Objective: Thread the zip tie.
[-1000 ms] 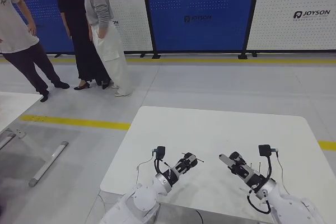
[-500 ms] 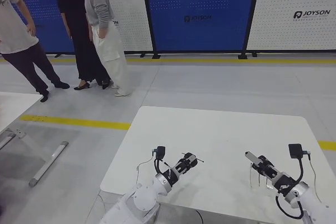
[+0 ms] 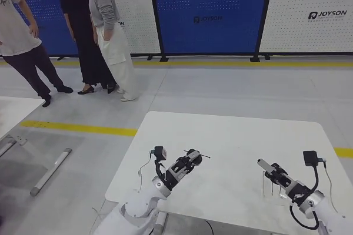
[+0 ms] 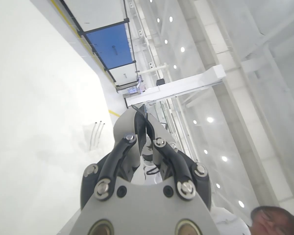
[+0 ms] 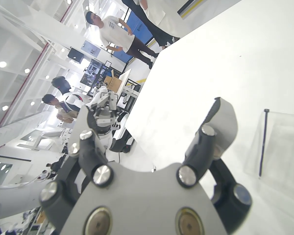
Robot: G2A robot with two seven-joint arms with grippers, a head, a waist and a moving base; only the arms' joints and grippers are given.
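Over on the near left part of the white table [image 3: 235, 135], the left gripper [image 3: 193, 156] hangs well above the surface, close to the front edge. Its fingers [image 4: 127, 128] are pressed together on a black zip tie [image 4: 138, 110]. The wrist view shows the strap clamped between the pads with a short end poking out past the tips. From above, that tie [image 3: 203, 156] is a thin dark line sticking out of the tips toward the middle of the table.

Right gripper [image 3: 267, 167] sits well apart from it on the near right side, low over the table. Its own camera shows the gripper [image 5: 154, 113] spread wide, fingers [image 5: 223, 113] far apart and nothing between them.

Just beside the right gripper there's a clear plastic holder [image 5: 279, 133] lying flat on the table with spare zip ties [image 5: 263, 143] in or on it, can't tell which. At least two dark straps show there. The left wrist view also catches that bunch [image 4: 97, 134] farther off on the table as three thin parallel lines.
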